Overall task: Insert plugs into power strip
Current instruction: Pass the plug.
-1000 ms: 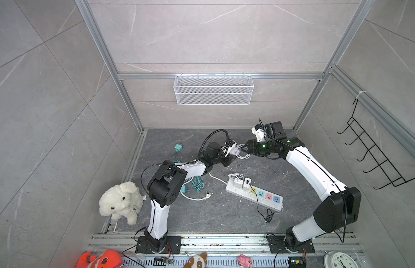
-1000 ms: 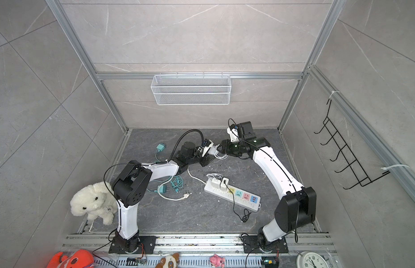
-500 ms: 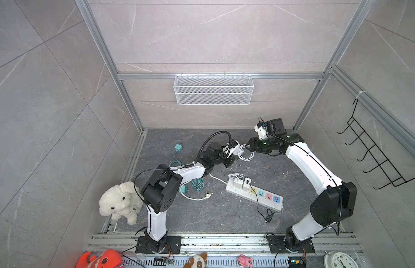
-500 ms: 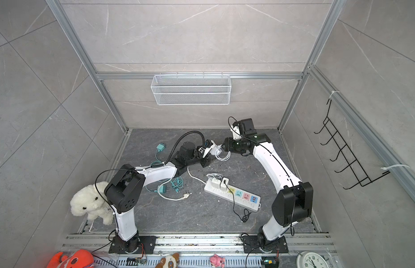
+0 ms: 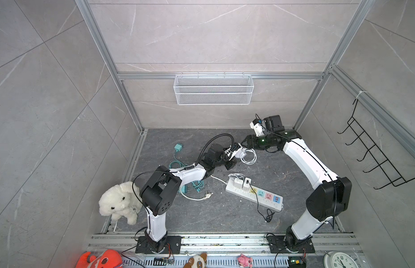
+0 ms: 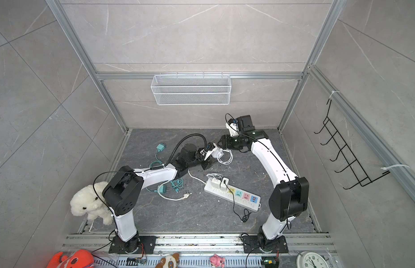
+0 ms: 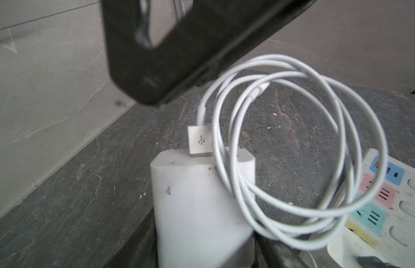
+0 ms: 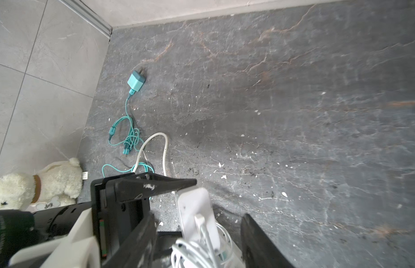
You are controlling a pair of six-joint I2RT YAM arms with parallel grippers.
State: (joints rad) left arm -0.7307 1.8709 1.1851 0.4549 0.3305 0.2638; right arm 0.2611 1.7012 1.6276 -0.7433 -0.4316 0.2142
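Right wrist: veined floor (image 8: 294, 116), tiled wall (image 8: 39, 69)

In the left wrist view the white adapter (image 7: 197, 208) ran off the picture's edge with its prongs out of sight, and a finger (image 7: 178, 46) of the right gripper (image 8: 199, 218) crossed the frame as a dark blur. The power strip (image 7: 406, 190) was cut by the edge there (its cord end lay out of frame). In a top view the left arm (image 5: 190, 174) hid part of a teal plug (image 5: 183, 189), and the clock (image 5: 341, 259) was clipped at the bottom edge. The plush dog (image 8: 39, 185) was cut by the right wrist picture's edge.
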